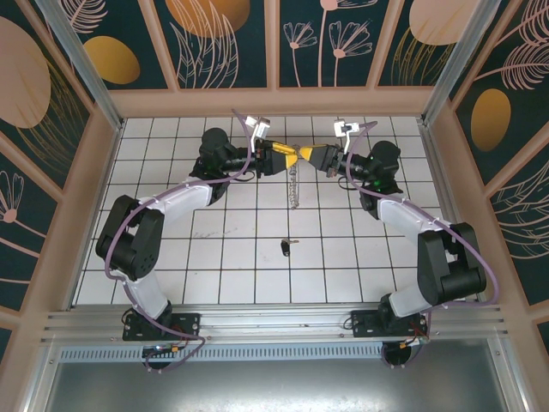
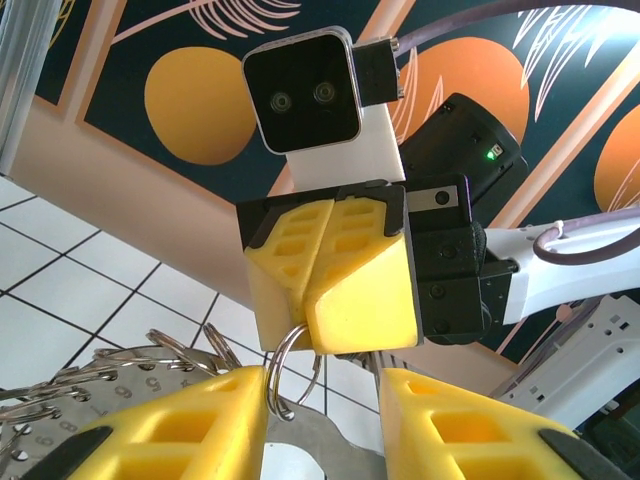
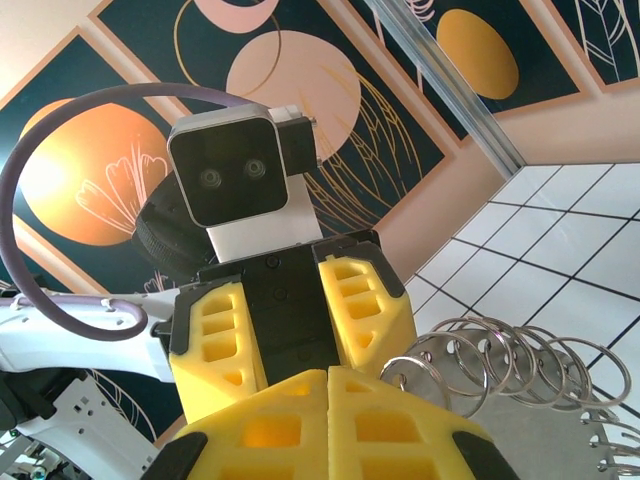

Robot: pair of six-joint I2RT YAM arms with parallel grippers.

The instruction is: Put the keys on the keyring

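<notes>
At the far middle of the table (image 1: 214,257): I'm seeing both arms reaching in from the sides, with their grippers meeting tip to tip above the tiles.
Right gripper (image 1: 309,156): its yellow fingers are pressing together with the seam closed. From the left wrist camera, the right gripper (image 2: 312,300) is pinching one silver loop of the keyring at the lower edge of that seam. In its own camera the right gripper (image 3: 328,385) is showing the same closed seam.
Left gripper (image 1: 286,160): its fingers are standing apart. In its own camera the left gripper (image 2: 322,388) is showing a wide gap. From the right wrist camera, the left gripper (image 3: 290,320) is showing its black body between the two yellow fingers.
Keyring (image 1: 296,184): it's hanging from the point where the two grippers meet, dangling as a thin strand toward the tiles. I can't tell whether its lower end is touching them. Close up, the keyring (image 2: 290,375) is looking like a row of silver wire loops. From the right wrist, the keyring (image 3: 500,365) is fanning out beside the left gripper.
Metal strip (image 2: 120,392): grey with stamped digits, it's sitting under the loops.
Loop and left gripper: one loop is running just beside the inner face of one of its fingers (image 2: 170,425). I can't tell whether they're touching.
Key (image 1: 286,247): it's lying flat on the table on the near side of the keyring, well apart from both grippers. It's showing a black head, and it isn't on the keyring yet.
</notes>
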